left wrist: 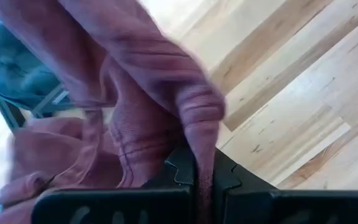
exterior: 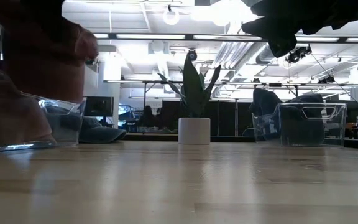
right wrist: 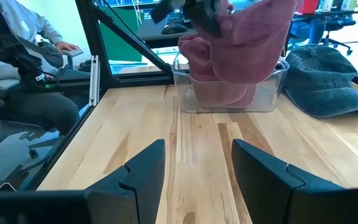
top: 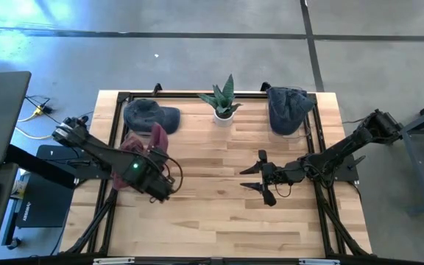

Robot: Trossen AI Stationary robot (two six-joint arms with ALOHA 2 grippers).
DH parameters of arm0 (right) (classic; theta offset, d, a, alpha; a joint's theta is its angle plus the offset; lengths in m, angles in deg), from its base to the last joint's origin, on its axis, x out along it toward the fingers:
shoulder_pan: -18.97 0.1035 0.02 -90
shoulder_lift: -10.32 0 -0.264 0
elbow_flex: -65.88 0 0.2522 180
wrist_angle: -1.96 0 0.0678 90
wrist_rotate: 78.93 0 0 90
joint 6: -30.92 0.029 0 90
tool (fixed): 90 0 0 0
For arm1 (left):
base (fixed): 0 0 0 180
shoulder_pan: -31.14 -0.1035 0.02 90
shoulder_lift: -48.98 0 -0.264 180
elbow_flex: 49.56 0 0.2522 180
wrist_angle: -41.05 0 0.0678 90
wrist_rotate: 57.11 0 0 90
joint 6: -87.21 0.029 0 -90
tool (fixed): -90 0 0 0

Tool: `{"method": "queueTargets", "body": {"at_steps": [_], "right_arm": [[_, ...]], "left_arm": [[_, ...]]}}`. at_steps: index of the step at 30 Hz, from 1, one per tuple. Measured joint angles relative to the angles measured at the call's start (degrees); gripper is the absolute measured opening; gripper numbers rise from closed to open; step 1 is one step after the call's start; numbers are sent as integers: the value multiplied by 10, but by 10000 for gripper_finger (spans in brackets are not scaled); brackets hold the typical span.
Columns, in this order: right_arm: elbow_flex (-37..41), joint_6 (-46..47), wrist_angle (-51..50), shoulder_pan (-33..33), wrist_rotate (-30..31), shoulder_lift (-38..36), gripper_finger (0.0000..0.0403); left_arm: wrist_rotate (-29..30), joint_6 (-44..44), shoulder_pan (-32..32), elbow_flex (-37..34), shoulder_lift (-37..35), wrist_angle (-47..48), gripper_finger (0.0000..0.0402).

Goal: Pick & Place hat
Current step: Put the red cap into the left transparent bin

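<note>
1. The left gripper (top: 155, 163) is clamped shut on a fold of the red hat (top: 144, 145); in the left wrist view the cloth (left wrist: 199, 118) is pinched between the two dark fingers (left wrist: 182, 171) with no gap showing
2. The red hat hangs from that grip, lifted, over the clear bin (right wrist: 229, 87) that sits on the left side of the wooden table (top: 219, 213); from the right wrist view, the lower folds of the cloth (right wrist: 241, 43) reach down inside the bin's walls
3. Taking the potted plant (top: 223, 103) at the back middle of the table as the landmark: the left gripper and the red hat are to the plant's left and nearer the front edge
4. A blue cap (top: 150, 115) lies flat on the table just left of the plant, right behind the bin
5. A second dark blue hat (top: 287, 108) sits to the right of the plant at the back right corner, inside another clear bin (exterior: 309, 124) as the low view shows
6. The right gripper (top: 258, 179) is right of the plant and forward of it, above bare wood near the table's middle; its fingers (right wrist: 135, 171) stand well apart and hold nothing
7. The right gripper faces toward the red hat and the left bin, well apart from both
8. Beyond the table's left edge a seated person (right wrist: 17, 68) is visible in the right wrist view
</note>
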Motion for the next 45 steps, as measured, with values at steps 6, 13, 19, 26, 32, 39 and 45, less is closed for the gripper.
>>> {"method": "queueTargets", "body": {"at_steps": [6, 13, 19, 26, 32, 39, 45], "right_arm": [[0, 0, -1, 0, 0, 0, 181], [0, -1, -3, 0, 9, 0, 181], [0, -1, -3, 0, 23, 0, 181], [0, -3, -4, 0, 24, 0, 181], [0, -3, -12, 0, 23, 0, 181], [0, -5, -16, 0, 22, 0, 181], [0, -13, -16, 0, 22, 0, 181]], "left_arm": [[11, 12, -9, 4, 16, -2, 0], [51, 81, -80, 12, -7, 4, 0], [24, 265, -193, 97, -9, 0, 0], [-86, 460, -261, 233, -9, 0, 0], [-33, 507, -260, 302, -25, -2, 0], [-66, 476, -259, 264, -24, -1, 0], [-208, 383, -236, 179, -9, -4, 0]]}}
